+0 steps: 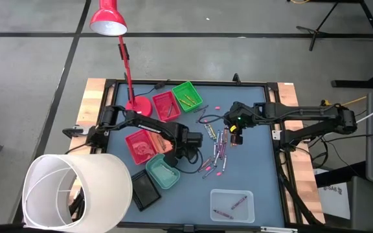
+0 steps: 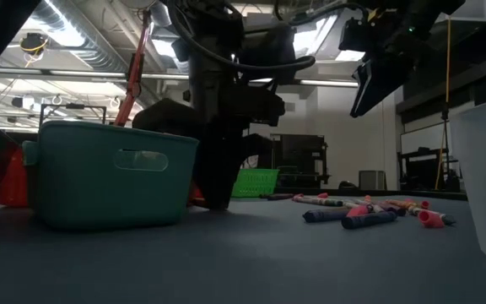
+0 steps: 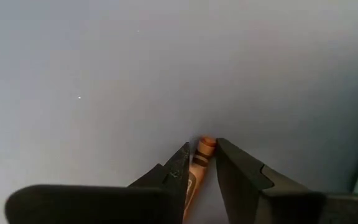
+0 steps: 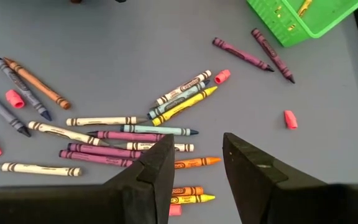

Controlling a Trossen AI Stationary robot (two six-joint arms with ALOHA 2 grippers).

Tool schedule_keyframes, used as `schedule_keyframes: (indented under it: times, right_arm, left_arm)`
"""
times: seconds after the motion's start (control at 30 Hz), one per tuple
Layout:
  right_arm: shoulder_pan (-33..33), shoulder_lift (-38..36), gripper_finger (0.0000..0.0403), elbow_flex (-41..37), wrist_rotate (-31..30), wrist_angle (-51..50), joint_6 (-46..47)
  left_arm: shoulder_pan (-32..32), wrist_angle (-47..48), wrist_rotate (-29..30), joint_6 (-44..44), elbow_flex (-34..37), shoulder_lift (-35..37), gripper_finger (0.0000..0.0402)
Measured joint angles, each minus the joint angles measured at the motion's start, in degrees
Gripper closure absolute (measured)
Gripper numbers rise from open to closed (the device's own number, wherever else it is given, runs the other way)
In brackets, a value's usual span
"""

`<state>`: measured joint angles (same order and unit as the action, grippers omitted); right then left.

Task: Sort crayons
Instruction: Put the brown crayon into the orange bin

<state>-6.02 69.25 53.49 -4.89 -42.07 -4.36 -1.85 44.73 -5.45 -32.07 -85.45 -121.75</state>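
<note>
At the centre of the dark blue table [image 1: 258, 155], a loose scatter of crayons [image 4: 135, 134] lies in mixed colours: white, purple, yellow, orange, blue and grey sticks, most of them side by side, with a few small pink stubs [image 4: 222, 76] strewn among them. Two purple crayons [image 4: 253, 55] lie apart from the pile, near a green tray [image 1: 187, 96] that holds yellow sticks. A few more crayons rest in a clear bin [image 1: 232, 205] at the table's near edge.

The left gripper [image 3: 201, 163] is down at the table surface just left of the pile, its fingers pinching an orange crayon [image 3: 202, 154] whose end pokes out between the tips. Beside it stand a teal tray [image 1: 162, 171], a red tray [image 1: 141, 144] holding pinkish pieces, and a black tray [image 1: 144, 190] nearer the front. A second red tray [image 1: 166, 105] sits next to the green one at the far side.

The right gripper [image 4: 194, 158] hangs above the pile's right side, fingers spread with nothing between them, an orange crayon and a yellow one showing on the table below the gap.

A red desk lamp [image 1: 112, 26] rises from its base on the far left of the table, and a white cylindrical shade [image 1: 76, 191] fills the near left corner.
</note>
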Motion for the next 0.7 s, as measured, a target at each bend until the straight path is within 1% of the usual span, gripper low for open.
schedule_keyframes:
  times: [0.1,0.37,0.6,0.7]
  right_arm:
    - [0.0,0.0,0.0269,0.0,-0.02,-0.02,0.02]
    - [0.0,0.0,0.0269,0.0,-0.02,-0.01,0.0]
    - [0.0,0.0,0.0269,0.0,-0.02,0.0,0.0]
    - [0.0,0.0,0.0269,0.0,-0.02,0.0,0.0]
  left_arm:
    - [-0.02,0.0,0.1,-0.05,0.02,-0.02,0.0343]
    - [0.0,-0.21,0.43,-0.09,0.07,-0.07,0.0392]
    - [0.04,-0.65,0.57,-2.51,0.1,0.04,0.0398]
    - [0.03,0.48,0.67,-2.63,-1.01,-0.14,0.0398]
